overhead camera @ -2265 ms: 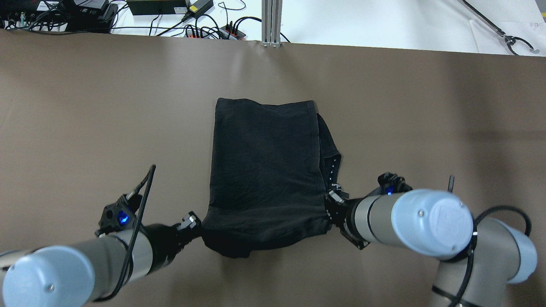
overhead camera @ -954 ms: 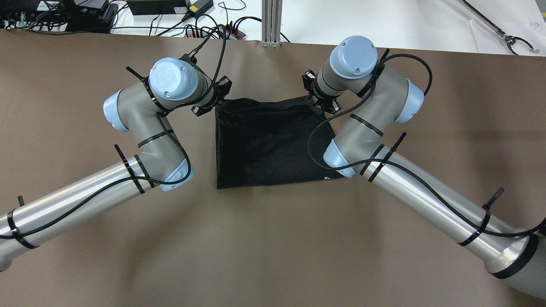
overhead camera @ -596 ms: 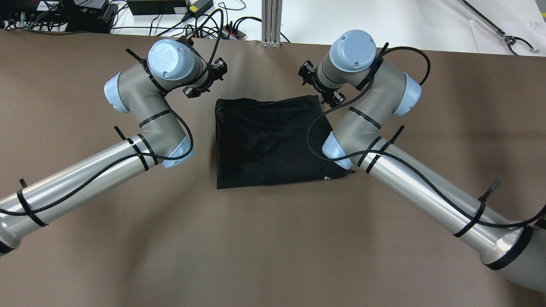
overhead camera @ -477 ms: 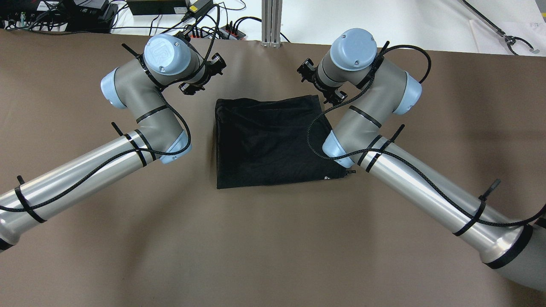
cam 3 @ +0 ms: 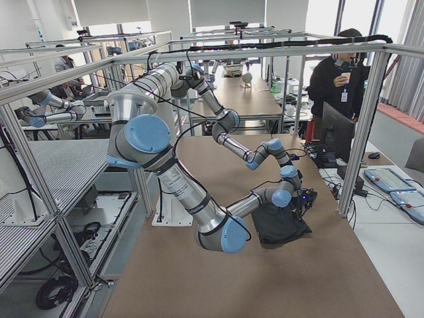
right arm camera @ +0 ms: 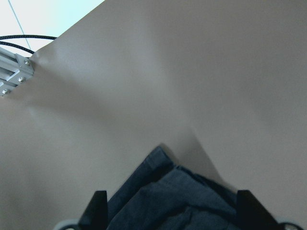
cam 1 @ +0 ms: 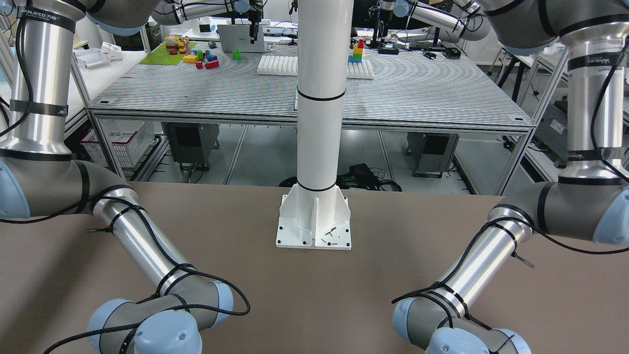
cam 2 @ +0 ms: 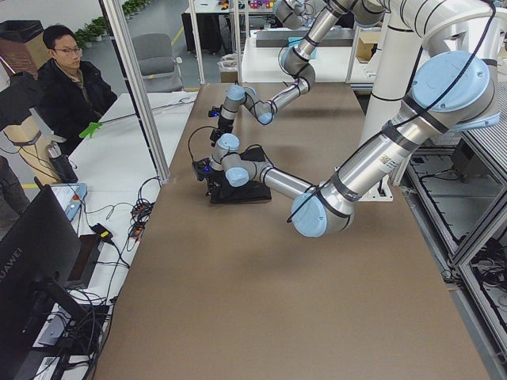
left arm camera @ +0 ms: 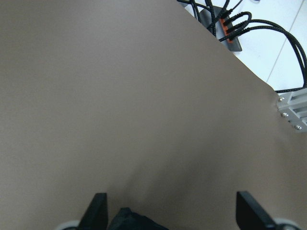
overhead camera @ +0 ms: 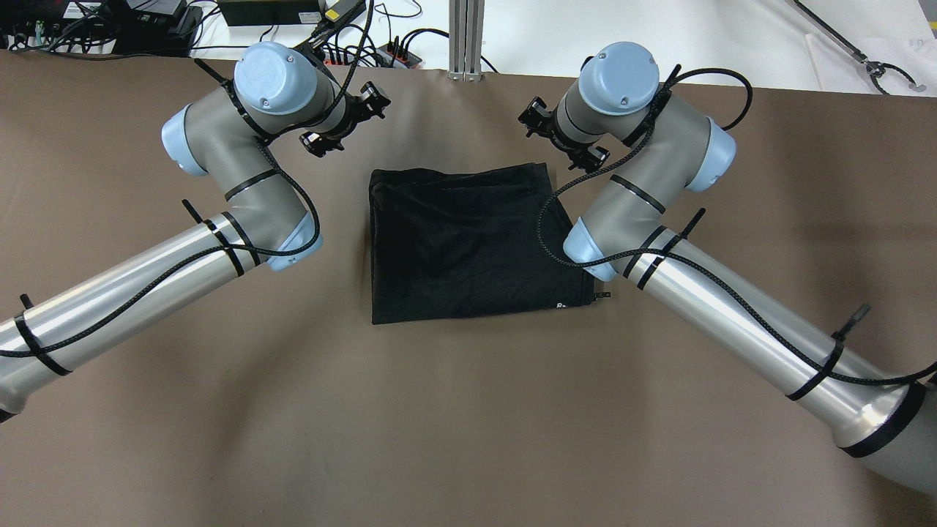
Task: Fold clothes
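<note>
The clothes [overhead camera: 461,245] lie as one black folded rectangle in the middle of the brown table [overhead camera: 468,424]. They also show in the side views [cam 2: 245,192] [cam 3: 281,225]. My left gripper [overhead camera: 344,121] hovers just beyond the far left corner of the clothes and is open, holding nothing. In the left wrist view its fingers [left arm camera: 98,211] stand wide apart, with only a tip of the clothes [left arm camera: 136,221] at the bottom edge. My right gripper [overhead camera: 560,139] hovers at the far right corner, open. Its fingers [right arm camera: 249,208] are spread above the corner of the clothes [right arm camera: 177,201].
An aluminium post [overhead camera: 466,36] and a power strip with cables [overhead camera: 366,51] sit at the table's far edge. The white post's base plate [cam 1: 314,226] stands on the robot's side. People stand beside the table [cam 2: 59,79] [cam 3: 338,73].
Both grippers carried the near edge of the clothes over to the far edge, halving them. They then let go, opened and drew back a little past the far corners.
</note>
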You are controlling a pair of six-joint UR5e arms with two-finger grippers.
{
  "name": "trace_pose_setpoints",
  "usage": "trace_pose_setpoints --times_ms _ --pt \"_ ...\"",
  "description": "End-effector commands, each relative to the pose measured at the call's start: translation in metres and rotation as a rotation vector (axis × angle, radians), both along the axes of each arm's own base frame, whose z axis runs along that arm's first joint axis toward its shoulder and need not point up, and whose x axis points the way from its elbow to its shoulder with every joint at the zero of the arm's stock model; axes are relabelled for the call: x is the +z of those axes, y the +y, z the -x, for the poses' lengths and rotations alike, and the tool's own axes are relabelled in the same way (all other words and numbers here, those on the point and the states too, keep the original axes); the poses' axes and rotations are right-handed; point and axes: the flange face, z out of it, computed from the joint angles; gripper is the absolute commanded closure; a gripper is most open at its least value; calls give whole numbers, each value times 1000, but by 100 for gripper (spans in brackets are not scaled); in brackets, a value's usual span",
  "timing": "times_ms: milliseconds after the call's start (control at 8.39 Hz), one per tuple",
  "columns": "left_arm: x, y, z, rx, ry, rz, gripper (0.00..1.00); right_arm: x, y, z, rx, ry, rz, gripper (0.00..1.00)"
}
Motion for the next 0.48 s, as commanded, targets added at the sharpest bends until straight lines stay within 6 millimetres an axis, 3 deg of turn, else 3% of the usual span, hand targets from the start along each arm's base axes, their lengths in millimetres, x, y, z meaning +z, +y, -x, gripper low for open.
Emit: trace_pose_setpoints --times_ms 0,119,238,358 --pt "47 -10 64 227 -240 -262 6 72 -20 -70 -180 228 -217 5" --pt "89 -10 120 277 -343 -339 6 108 -22 -112 -298 352 -339 5" --pt "123 -3 170 352 -416 -410 6 154 -21 -160 -393 463 -411 5" --pt "153 8 217 392 -459 -445 6 185 -22 -209 -462 540 -457 5"
